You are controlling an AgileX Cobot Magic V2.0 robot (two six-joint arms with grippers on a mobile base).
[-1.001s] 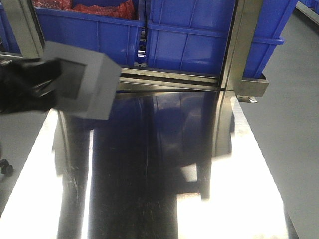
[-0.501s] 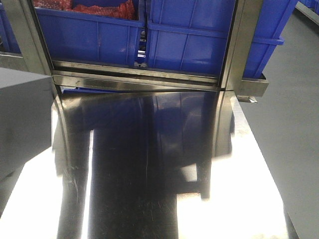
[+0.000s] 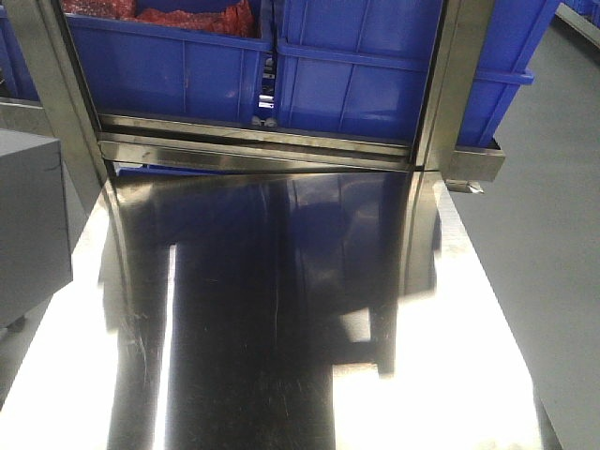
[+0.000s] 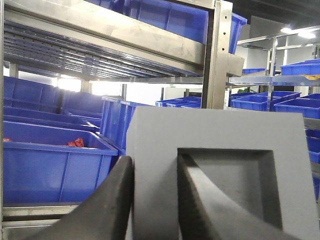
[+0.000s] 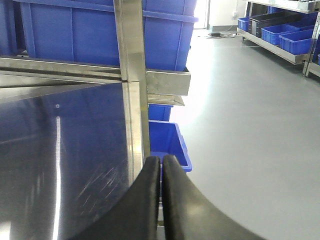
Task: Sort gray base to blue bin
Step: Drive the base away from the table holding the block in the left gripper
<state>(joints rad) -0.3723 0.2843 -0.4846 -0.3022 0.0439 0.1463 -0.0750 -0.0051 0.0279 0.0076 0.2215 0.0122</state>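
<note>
The gray base (image 4: 210, 145) fills the lower right of the left wrist view, its square recess facing the camera. My left gripper (image 4: 155, 200) is shut on one wall of it, with one finger (image 4: 112, 205) outside and the other inside the recess. In the front view the gray base (image 3: 28, 225) hangs large at the left edge, off the side of the steel table (image 3: 281, 309); the gripper itself is hidden there. My right gripper (image 5: 161, 161) is shut and empty above the table's right edge. I cannot tell which blue crate is the blue bin.
Blue crates (image 3: 356, 66) fill the shelf behind the table, one holding red items (image 3: 187, 17). Steel rack posts (image 3: 459, 84) stand at the table's back corners. A small blue crate (image 5: 167, 140) sits on the floor under the table's right edge. Grey floor (image 5: 250, 125) lies to the right.
The gray base has moved left and nearer the front camera, from above the table's back left corner to mostly off the left edge. The black left gripper has left the front view.
</note>
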